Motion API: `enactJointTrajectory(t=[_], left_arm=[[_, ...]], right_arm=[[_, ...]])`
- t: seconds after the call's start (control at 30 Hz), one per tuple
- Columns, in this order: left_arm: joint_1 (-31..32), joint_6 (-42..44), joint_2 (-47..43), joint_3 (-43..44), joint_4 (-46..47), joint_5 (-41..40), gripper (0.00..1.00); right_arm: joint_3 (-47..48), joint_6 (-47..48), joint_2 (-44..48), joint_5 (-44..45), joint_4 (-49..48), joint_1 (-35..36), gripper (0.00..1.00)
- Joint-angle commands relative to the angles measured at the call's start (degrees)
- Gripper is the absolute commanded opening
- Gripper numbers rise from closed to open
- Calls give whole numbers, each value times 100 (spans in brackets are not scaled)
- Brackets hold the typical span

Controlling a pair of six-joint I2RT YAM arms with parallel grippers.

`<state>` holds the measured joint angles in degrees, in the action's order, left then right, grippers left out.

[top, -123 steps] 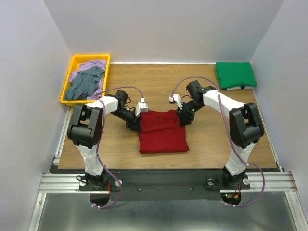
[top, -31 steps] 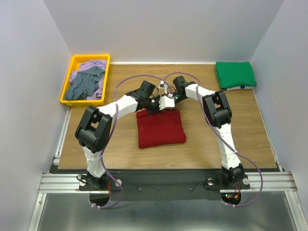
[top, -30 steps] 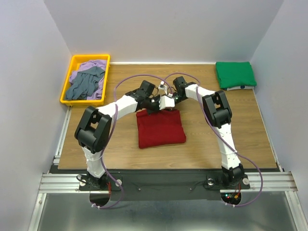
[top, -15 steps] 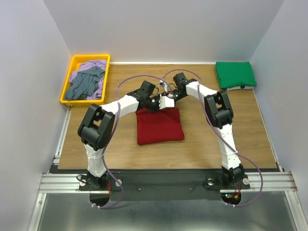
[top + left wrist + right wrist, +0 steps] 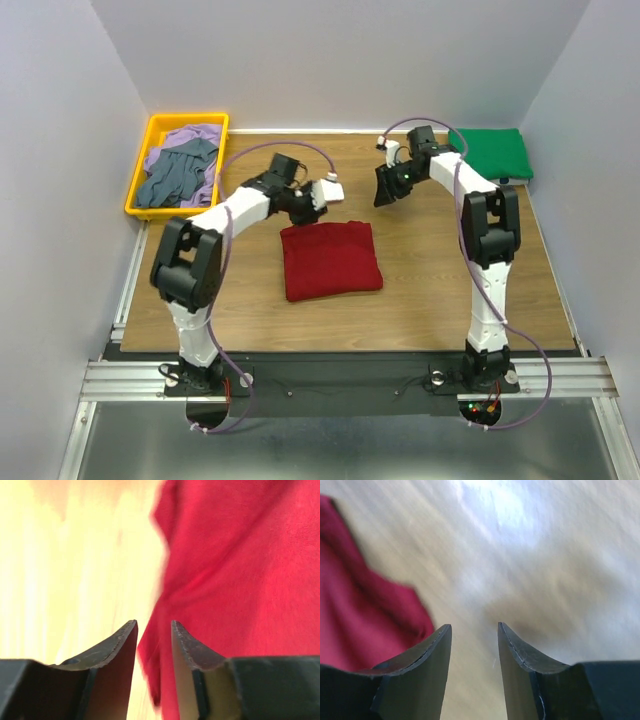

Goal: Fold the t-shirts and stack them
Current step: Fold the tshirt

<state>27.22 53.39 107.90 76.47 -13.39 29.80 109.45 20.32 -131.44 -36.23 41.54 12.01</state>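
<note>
The dark red t-shirt (image 5: 331, 260) lies folded in a rough square in the middle of the table. My left gripper (image 5: 312, 205) hovers just beyond its far left corner, jaws a little apart and empty; its wrist view shows the red cloth (image 5: 240, 565) below. My right gripper (image 5: 385, 190) is open and empty over bare wood, beyond the shirt's far right corner (image 5: 360, 615). The bright green t-shirt (image 5: 488, 152) lies folded at the back right. The lavender t-shirt (image 5: 185, 137) and the grey-blue t-shirt (image 5: 176, 175) lie crumpled in the tray.
The yellow plastic tray (image 5: 140, 175) stands at the back left corner. A small white object shows under the green shirt's near edge (image 5: 487, 183). White walls close in the table on three sides.
Both grippers were together at the red shirt's far edge; now they have let go and moved apart, the right one a short way to the right. The shirt lies folded and still.
</note>
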Motion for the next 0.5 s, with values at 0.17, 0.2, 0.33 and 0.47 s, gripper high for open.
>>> enactJointTrajectory(t=[0.17, 0.2, 0.33, 0.47], left_arm=[[-990, -2048, -1472, -314, -219, 659, 46], [-1060, -2182, -1534, -456, -165, 685, 46], [-1298, -2806, -1684, -1045, 239, 597, 46], [-1553, -3299, -1588, -1353, 407, 1044, 46]], right_arm=[[-995, -1046, 900, -1096, -40, -50, 51], [-1144, -1134, 901, -1158, -75, -50, 51], [-1382, -1538, 883, -1106, -418, -58, 51], [-1435, -1759, 786, -1088, -603, -50, 51]])
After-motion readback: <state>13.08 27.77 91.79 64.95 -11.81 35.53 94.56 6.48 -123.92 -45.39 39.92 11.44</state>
